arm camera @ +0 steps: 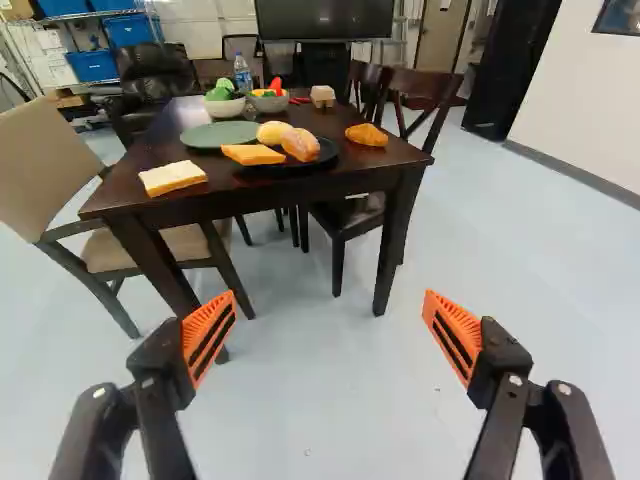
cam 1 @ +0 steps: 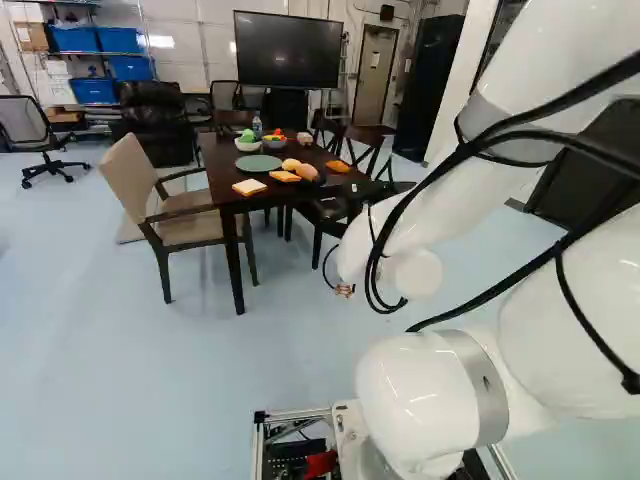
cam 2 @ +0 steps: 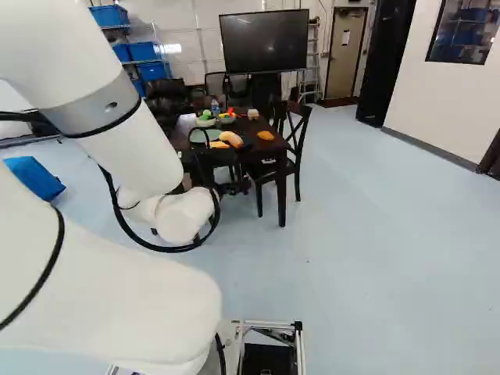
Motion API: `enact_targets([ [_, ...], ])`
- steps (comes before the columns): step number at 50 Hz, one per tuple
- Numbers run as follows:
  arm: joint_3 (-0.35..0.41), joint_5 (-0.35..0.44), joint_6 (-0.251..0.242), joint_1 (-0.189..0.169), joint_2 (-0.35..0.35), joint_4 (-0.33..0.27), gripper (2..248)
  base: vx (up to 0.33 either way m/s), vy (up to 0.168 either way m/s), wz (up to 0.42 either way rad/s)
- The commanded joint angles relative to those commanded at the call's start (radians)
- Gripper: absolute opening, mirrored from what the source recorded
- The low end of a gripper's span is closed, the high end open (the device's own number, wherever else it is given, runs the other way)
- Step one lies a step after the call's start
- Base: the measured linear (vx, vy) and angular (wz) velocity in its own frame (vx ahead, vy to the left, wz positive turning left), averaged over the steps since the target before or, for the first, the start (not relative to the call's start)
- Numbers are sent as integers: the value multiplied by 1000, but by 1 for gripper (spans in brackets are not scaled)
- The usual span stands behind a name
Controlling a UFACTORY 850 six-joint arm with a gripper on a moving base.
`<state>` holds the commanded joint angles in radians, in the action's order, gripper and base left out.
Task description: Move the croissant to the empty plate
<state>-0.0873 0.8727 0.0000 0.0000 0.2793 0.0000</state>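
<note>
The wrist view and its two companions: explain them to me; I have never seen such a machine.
The machine is one white robot arm on a moving base. Two pictures look past it from behind, left and right; the third looks along its black gripper from the wrist. Ahead stands a dark table. On it sit an empty green plate, a black plate bearing what look like rolls, a slice of bread, bowls and a bottle. The golden pastry near one corner is probably the croissant. The fingers are open and nothing is held.
</note>
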Motion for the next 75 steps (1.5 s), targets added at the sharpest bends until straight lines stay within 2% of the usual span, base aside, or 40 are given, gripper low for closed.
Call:
enact_targets([
  [29, 0, 0, 0, 0, 0, 0, 247, 169, -91, 2],
  [75, 0, 0, 0, 0, 0, 0, 247, 132, -73, 111],
])
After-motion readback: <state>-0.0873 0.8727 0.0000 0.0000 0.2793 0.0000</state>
